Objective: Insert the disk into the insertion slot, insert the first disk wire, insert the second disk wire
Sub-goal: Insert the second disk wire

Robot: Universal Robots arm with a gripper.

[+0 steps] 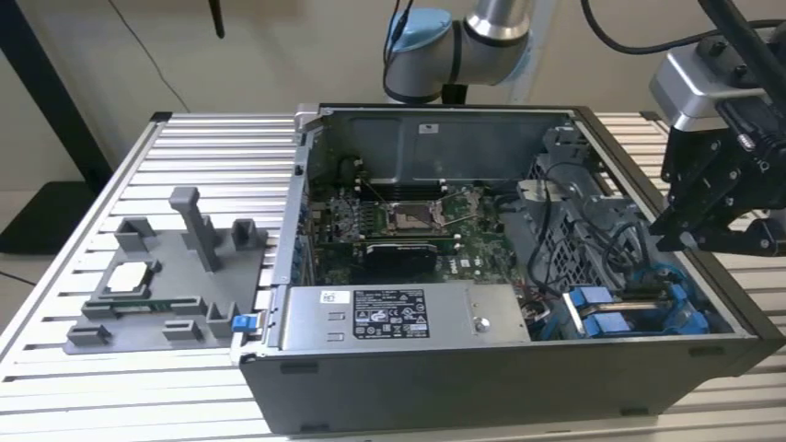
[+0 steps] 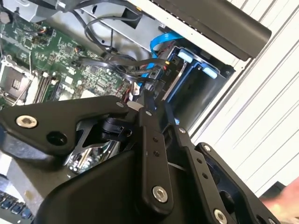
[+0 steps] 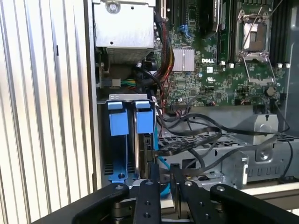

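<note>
My gripper [image 1: 695,241] hangs above the open computer case's edge on the exterior view's right. Its black fingers [image 3: 154,179] stand open a narrow gap apart, and I see nothing between them. Under them is the insertion slot [image 3: 125,140], a grey bay with blue tabs in the case's corner [image 1: 627,313]. A dark flat edge that looks like the disk [image 3: 148,149] stands in the bay beside the tabs. Black disk wires [image 3: 196,137] loop across the metal cage and run to that edge. In the second wrist view the blue rails [image 2: 187,58] and wires [image 2: 135,65] lie just past the fingertips [image 2: 145,100].
The motherboard [image 1: 406,221] fills the case floor, and a silver box with a white sticker [image 1: 393,315] lies along its front wall. A grey printed fixture with posts [image 1: 172,285] sits on the slatted table at the exterior view's left. The arm's base [image 1: 455,46] stands behind the case.
</note>
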